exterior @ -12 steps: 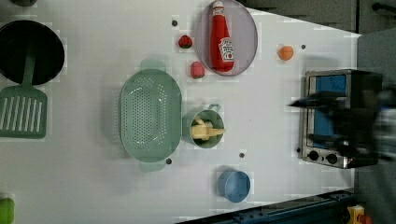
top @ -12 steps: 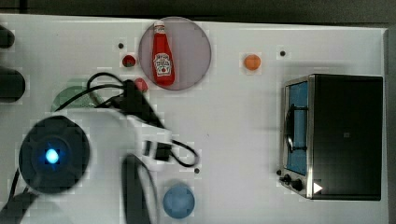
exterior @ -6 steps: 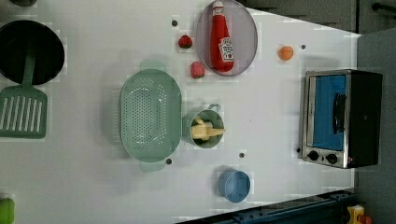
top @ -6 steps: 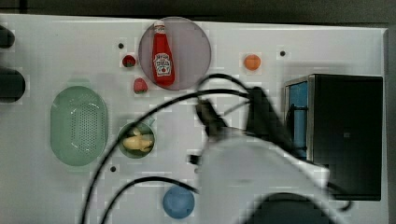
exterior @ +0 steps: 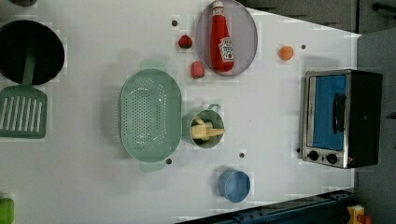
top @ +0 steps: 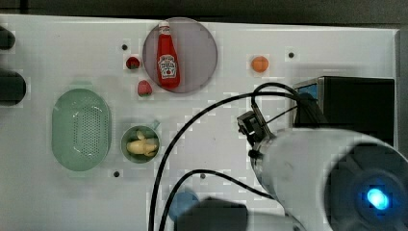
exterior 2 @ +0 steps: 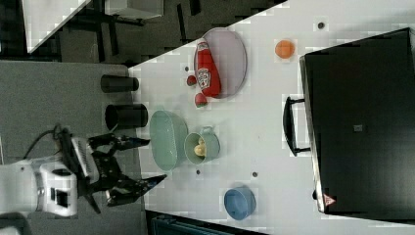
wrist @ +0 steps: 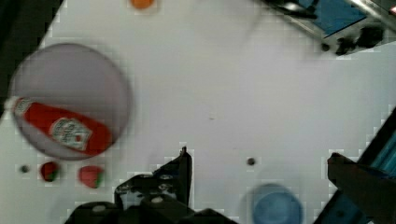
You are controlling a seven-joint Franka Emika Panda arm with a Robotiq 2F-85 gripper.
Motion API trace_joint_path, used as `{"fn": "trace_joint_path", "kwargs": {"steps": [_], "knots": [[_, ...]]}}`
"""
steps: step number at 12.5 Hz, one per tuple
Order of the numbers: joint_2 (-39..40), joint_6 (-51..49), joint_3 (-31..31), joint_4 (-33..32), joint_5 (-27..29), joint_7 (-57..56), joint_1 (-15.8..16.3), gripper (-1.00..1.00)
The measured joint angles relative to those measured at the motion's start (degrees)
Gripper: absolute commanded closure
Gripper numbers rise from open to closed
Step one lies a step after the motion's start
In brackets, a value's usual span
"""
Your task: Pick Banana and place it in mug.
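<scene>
I see the banana [exterior: 205,131] lying inside the mug [exterior: 203,129], which stands upright on the counter [exterior: 271,121] just beside the colander [exterior: 150,114]. In the right view, my gripper [exterior 2: 145,161] has its fingers spread wide and holds nothing; it hovers high above the counter, apart from the mug. A blue cup [exterior: 235,185] stands near the mug.

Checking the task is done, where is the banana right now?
The banana lies inside the mug, just to the left view's right of the colander.
</scene>
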Motion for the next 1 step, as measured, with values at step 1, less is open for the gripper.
{"fn": "trace_joint_path", "kwargs": {"steps": [1], "knots": [[1.2, 0.0, 0.6, 0.0, -2.0, 0.0, 0.1, -1.0]]}}
